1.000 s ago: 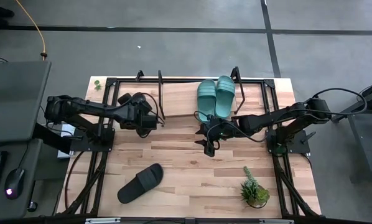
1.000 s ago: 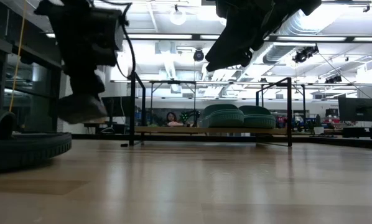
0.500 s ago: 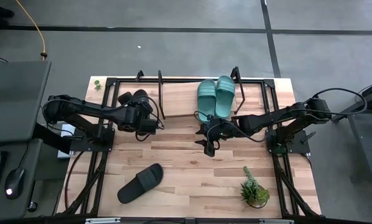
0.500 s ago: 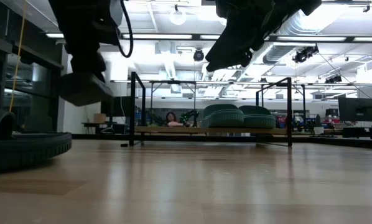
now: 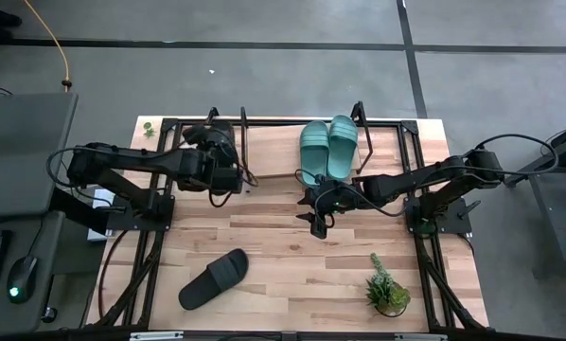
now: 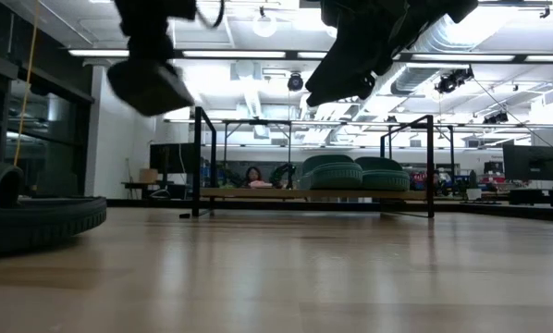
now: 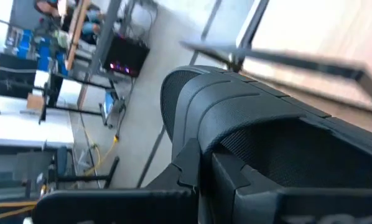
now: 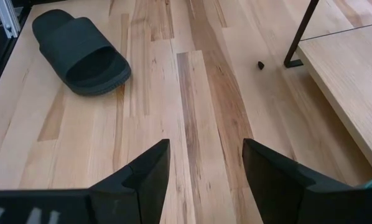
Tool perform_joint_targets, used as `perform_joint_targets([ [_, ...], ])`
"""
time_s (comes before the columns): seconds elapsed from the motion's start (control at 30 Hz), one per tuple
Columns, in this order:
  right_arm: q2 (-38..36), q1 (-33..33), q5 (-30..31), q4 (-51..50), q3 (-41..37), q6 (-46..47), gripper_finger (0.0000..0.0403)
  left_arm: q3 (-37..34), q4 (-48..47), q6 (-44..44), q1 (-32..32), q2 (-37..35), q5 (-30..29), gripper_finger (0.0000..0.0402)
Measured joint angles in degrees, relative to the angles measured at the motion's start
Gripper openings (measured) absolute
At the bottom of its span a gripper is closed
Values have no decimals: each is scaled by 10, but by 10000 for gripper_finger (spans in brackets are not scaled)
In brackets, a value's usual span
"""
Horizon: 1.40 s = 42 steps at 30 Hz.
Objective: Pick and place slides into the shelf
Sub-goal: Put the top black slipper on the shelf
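Two teal-green slides (image 5: 327,149) lie side by side on the shelf (image 5: 274,156), toward its right end and touching each other; in the low view they show as a rounded pair (image 6: 355,174) resting on the light board between the black posts. One black slide (image 5: 214,278) lies on the tabletop (image 5: 292,275) well in front of the shelf, toward its left side, and the right wrist view shows it (image 8: 80,51) flat on the wood, strap up. The left gripper (image 5: 219,150) is raised over the left end of the shelf, clamped on another black slide (image 7: 260,143); the left wrist view shows that slide filling the space just past the fingers, with a shelf rail beyond it; in the low view the slide (image 6: 149,85) hangs high above the table, left of the shelf's left post. The right gripper (image 5: 316,220) hovers just in front of the shelf, below the teal pair, its fingers (image 8: 279,180) spread apart with nothing between them. A small potted plant (image 5: 387,291) stands on the tabletop well in front of the shelf's right end.
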Motion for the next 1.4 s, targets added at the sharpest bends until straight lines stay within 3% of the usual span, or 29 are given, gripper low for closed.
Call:
perform_joint_targets([
  [0.27, 0, 0, 0, 0, 0, 0, 193, 97, 55, 136, 9, 0, -19, 1],
  [0.5, 0, 0, 0, 0, 0, 0, 193, 107, 182, 260, 73, 22, 22, 1],
  [0.67, 0, 0, 0, 1, 0, -2, 193, 107, 224, 272, 113, 65, 46, 1],
  [0.97, 0, 0, 0, 2, 0, -2, 193, 116, 327, 339, 113, 147, 46, 0],
  [1.4, 0, 0, 0, 0, 0, 0, 193, 159, 372, 336, 120, 207, 63, 0],
])
